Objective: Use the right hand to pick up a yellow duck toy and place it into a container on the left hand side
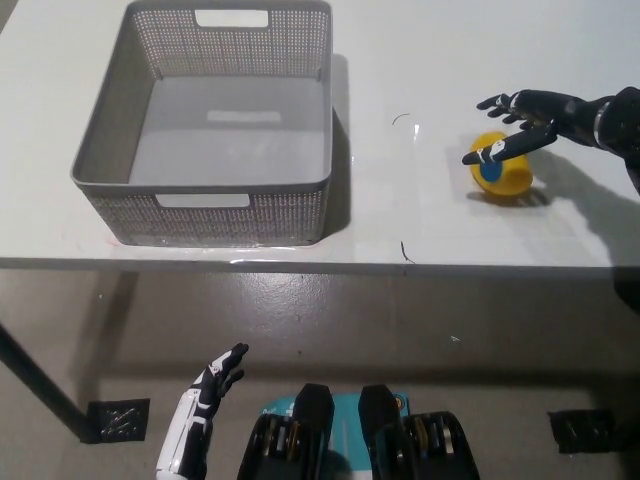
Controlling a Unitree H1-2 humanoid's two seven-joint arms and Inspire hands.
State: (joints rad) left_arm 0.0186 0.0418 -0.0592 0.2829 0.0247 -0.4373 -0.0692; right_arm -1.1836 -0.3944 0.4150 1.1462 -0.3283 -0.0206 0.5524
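The yellow duck toy (505, 174), with a blue spot on its near-left side, lies on the white table (420, 220) at the right. My black right hand (522, 118) hovers just above and behind it, open, fingers spread, with one finger reaching over the duck's left side. The grey mesh basket (105, 190) stands empty on the table's left half, well apart from the duck. My white left hand (200, 410) rests open below the table's front edge at the lower left.
The table's front edge runs across the picture at mid height; grey floor lies below it. A bare stretch of tabletop separates the basket from the duck. A dark table leg (30, 385) slants at the lower left.
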